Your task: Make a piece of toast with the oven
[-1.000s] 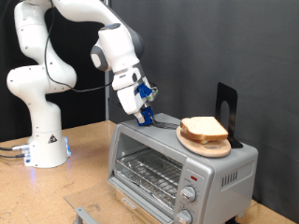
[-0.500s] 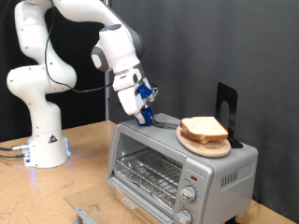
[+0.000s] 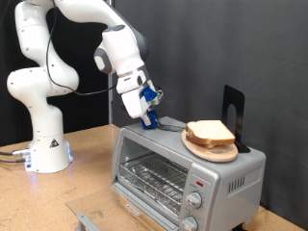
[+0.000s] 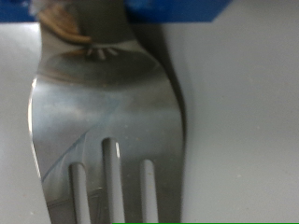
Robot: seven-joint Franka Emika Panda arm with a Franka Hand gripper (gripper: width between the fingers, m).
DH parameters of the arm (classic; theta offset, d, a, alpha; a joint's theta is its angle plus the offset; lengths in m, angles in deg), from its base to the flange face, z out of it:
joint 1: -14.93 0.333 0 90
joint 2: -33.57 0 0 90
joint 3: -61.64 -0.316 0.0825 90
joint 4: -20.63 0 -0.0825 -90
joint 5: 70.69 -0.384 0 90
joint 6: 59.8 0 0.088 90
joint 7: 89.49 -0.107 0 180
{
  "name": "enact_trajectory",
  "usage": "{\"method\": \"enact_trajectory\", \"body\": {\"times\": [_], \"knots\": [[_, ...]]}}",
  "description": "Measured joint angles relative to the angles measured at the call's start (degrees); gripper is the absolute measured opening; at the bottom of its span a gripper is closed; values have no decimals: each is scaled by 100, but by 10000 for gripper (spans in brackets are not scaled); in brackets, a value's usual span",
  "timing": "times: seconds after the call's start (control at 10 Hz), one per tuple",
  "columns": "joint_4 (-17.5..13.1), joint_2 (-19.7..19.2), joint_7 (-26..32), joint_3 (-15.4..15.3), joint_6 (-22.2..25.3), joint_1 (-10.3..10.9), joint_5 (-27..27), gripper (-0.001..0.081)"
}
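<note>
Exterior view shows you the gripper (image 3: pixel 149 119) poised just above the top of the oven (image 3: pixel 183 166), near that top's left end, with the white arm (image 3: pixel 115 53) reaching down to it from the upper left. The blue fingers (image 3: pixel 146 101) tilt down and to the right. Something dark and thin lies on the oven top right under them, running rightward toward the bread. You cannot tell from this view whether the fingers are apart or together.

Wrist view gives you a metal fork (image 4: pixel 107 121) filling the picture, its long axis running along the fingers' line of sight, tines pointing away from the blue gripper body at the edge. It lies on a pale grey surface. Whether the fingers actually clamp its handle is cut off from view.

On the right of the oven top sits a round wooden board (image 3: pixel 214 149), and the slices of bread (image 3: pixel 210 133) are stacked flat on it, crusts outlining rough squares. A black stand (image 3: pixel 234 114) rises just behind the board. The oven's glass door is folded down open, the wire rack (image 3: pixel 154 178) visible inside, and two knobs (image 3: pixel 195 207) sit at the right of its front. The oven stands on the wooden desk (image 3: pixel 87 159), right of the robot's base (image 3: pixel 43 149).
</note>
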Motion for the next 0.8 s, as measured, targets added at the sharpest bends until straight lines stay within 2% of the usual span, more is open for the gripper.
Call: {"method": "enact_trajectory", "body": {"times": [0.8], "knots": [[14,1,6,-30,-65,0,8,487]]}}
